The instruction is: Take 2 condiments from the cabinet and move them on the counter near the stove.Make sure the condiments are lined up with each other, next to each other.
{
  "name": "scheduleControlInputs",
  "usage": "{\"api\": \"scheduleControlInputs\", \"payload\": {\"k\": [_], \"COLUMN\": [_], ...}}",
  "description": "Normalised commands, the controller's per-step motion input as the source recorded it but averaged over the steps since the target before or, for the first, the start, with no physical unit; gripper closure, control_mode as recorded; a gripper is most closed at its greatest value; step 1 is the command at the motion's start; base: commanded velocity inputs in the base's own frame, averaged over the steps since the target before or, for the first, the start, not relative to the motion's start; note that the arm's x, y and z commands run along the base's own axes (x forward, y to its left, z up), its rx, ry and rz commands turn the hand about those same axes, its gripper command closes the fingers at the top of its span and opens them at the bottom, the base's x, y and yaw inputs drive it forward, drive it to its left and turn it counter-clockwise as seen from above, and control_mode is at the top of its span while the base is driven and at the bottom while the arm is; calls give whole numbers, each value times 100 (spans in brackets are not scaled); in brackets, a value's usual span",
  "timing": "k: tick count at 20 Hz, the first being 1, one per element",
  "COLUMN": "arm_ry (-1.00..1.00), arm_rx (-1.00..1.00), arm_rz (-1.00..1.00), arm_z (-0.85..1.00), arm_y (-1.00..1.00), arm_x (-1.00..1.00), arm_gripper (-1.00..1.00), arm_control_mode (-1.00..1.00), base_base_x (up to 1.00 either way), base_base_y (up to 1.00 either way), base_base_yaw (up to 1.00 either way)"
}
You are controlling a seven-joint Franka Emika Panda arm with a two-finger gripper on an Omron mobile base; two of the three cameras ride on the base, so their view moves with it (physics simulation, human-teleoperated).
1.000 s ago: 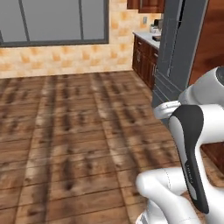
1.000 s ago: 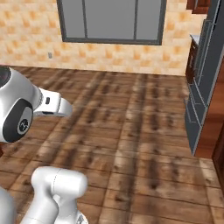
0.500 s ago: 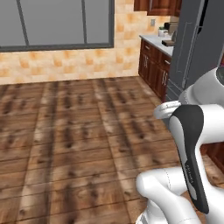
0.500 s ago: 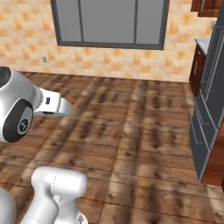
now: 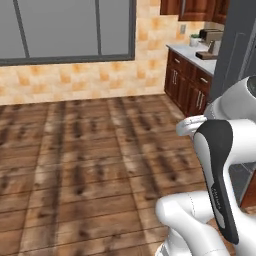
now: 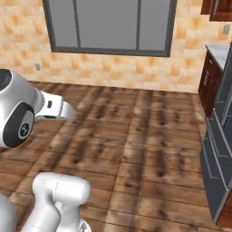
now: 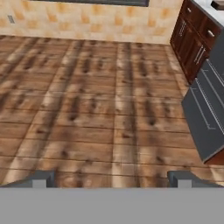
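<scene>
I see the white-grey marbled stone tabletop (image 5: 196,53) at two o'clock in the left base view, over dark reddish-brown wooden drawer-fronted base cabinets (image 5: 186,84), with reddish-brown wood wall cabinets (image 5: 192,8) above. A dark boxy appliance (image 5: 211,41) sits on it. In the hand view my fingers (image 7: 111,178) stand spread wide, holding nothing, over the brown plank wooden floor (image 7: 96,109). A dark grey tall refrigerator (image 6: 218,154) stands at three o'clock in the right base view.

matt wooden plank floor (image 7: 96,109), tan tiled wall (image 6: 113,68), glossy dark wood base cabinets (image 5: 187,82).
</scene>
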Motion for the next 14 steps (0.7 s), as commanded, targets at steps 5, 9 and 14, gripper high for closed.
{"api": "scheduleControlInputs", "payload": {"k": [5, 9, 14], "arm_ry": [0, 0, 0], "arm_rx": [0, 0, 0], "arm_rz": [0, 0, 0], "arm_z": [0, 0, 0], "arm_y": [0, 0, 0], "arm_x": [0, 0, 0], "arm_gripper": [-100, -100, -100], "arm_control_mode": [100, 100, 100], "base_base_x": [100, 100, 100], "base_base_y": [25, 28, 43], "base_base_yaw": [0, 0, -5]}}
